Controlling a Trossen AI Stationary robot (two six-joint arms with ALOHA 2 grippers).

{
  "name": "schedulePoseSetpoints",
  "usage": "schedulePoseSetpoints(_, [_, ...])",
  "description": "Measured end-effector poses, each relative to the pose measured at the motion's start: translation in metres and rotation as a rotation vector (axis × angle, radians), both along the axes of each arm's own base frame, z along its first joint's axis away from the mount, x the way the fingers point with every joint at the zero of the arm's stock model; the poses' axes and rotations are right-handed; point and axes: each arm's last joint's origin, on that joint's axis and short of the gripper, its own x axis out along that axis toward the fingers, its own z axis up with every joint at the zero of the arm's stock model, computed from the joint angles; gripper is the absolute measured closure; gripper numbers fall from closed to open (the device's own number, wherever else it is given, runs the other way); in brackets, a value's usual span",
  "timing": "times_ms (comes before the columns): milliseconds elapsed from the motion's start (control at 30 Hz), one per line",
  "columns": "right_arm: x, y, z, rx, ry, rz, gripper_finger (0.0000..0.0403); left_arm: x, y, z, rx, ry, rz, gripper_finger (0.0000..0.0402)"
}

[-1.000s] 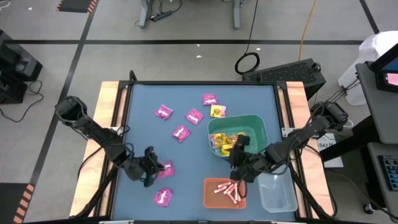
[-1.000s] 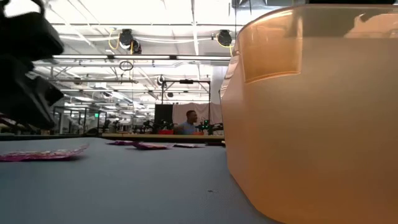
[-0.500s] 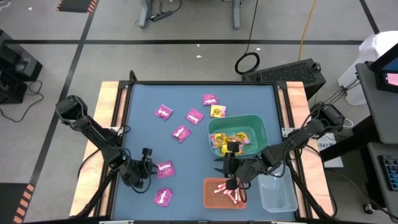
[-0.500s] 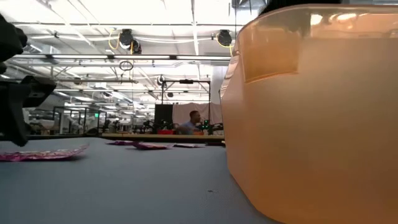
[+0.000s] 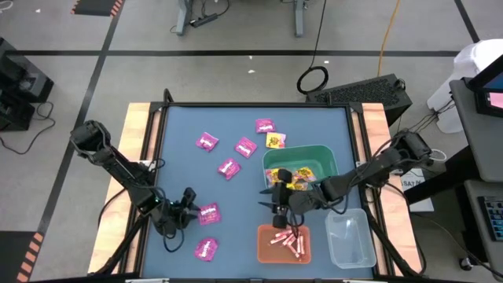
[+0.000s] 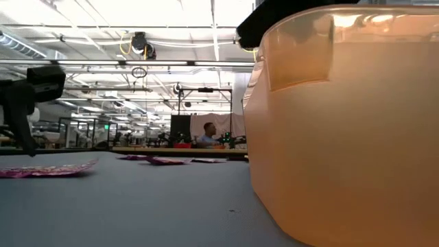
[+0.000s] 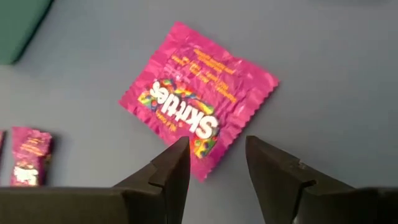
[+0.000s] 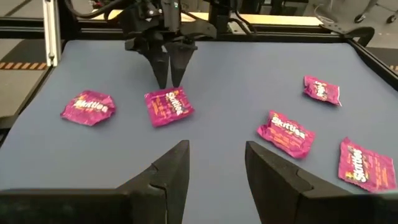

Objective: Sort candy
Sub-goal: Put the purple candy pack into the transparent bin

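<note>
Since prior frames: left gripper (image 7: pixel 214 155) parted, poised just short of magenta packet (image 7: pixel 199 102) for pickup. Right gripper (image 8: pixel 214 163) swung off green bin (image 5: pixel 322 154), fingers apart, empty.

Industrial robotics lab: ceiling trusses (image 6: pixel 171 65), taped concrete floor (image 5: pixel 236 31), distant workbenches (image 6: pixel 178 147).

You can read "Skittles" in white letters on the magenta packet (image 7: pixel 198 111) lying flat on the desk. The right wrist view shows the same word on another magenta packet (image 8: pixel 286 132). The smaller print is unreadable.
</note>
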Motion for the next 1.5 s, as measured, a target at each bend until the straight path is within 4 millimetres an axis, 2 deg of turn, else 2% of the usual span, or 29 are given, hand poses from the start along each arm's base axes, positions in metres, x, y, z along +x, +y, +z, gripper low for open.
schedulePoseSetpoints(233, [0.021,-0.012,-0.014,0.014,-0.042,0.032,0.0257,0.006,0.004,-0.001,0.068,-0.005,-0.041,0.0240])
schedulePoseSetpoints(400, [0.030,-0.017,-0.022,0.039,-0.045,0.052,0.0257,0.012,0.007,-0.001,0.097,-0.017,-0.086,0.0249])
schedulePoseSetpoints(667, [0.034,-0.015,-0.031,0.058,-0.032,0.093,0.0257,0.021,0.012,0.000,0.084,-0.029,-0.087,0.0338])
schedulePoseSetpoints(800, [0.040,-0.006,-0.031,0.020,0.006,0.123,0.0257,0.024,0.011,0.003,0.058,-0.061,-0.080,0.0382])
schedulePoseSetpoints(900, [0.053,0.001,-0.026,-0.047,0.056,0.154,0.0257,0.025,0.011,0.003,0.035,-0.070,-0.037,0.0397])
schedulePoseSetpoints(1033, [0.081,0.011,-0.023,-0.115,0.135,0.179,0.0257,0.026,0.010,0.004,-0.082,-0.092,0.087,0.0388])
schedulePoseSetpoints(1167, [0.106,0.020,-0.041,-0.241,0.285,0.236,0.0257,0.026,0.007,0.006,-0.229,-0.106,0.210,0.0384])
schedulePoseSetpoints(1333, [0.135,0.028,-0.056,-0.359,0.325,0.252,0.0257,0.024,0.005,0.006,-0.350,-0.090,0.319,0.0383])
schedulePoseSetpoints(1500, [0.156,0.029,-0.067,-0.488,0.393,0.285,0.0257,0.023,0.003,0.005,-0.433,-0.040,0.354,0.0383])
